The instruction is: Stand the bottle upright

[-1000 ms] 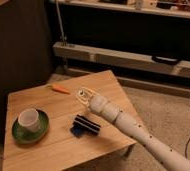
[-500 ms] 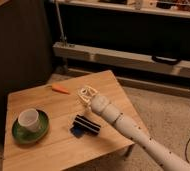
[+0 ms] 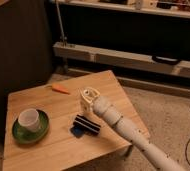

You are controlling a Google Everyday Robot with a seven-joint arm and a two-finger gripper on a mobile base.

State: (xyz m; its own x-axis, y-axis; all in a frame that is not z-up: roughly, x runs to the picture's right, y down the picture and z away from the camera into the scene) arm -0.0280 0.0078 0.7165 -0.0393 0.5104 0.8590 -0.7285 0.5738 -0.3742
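Observation:
My gripper [image 3: 88, 98] is at the end of the white arm, which reaches in from the lower right. It hovers well above the middle of the wooden table [image 3: 48, 150], just behind the flat black striped block [image 3: 86, 125]. I cannot pick out the pale bottle as a separate thing. It lies nowhere on the table top, and the pale shape at the gripper may include it.
A white cup [image 3: 28, 119] stands on a green plate [image 3: 19, 134] at the table's left front. A small orange object [image 3: 61, 89] lies near the back edge. A dark cabinet stands at the left and a metal shelf rail [image 3: 128, 59] runs behind. The floor is speckled.
Almost nothing has changed. The gripper stays at the same spot over the table's middle, and the arm behind it has shifted only slightly.

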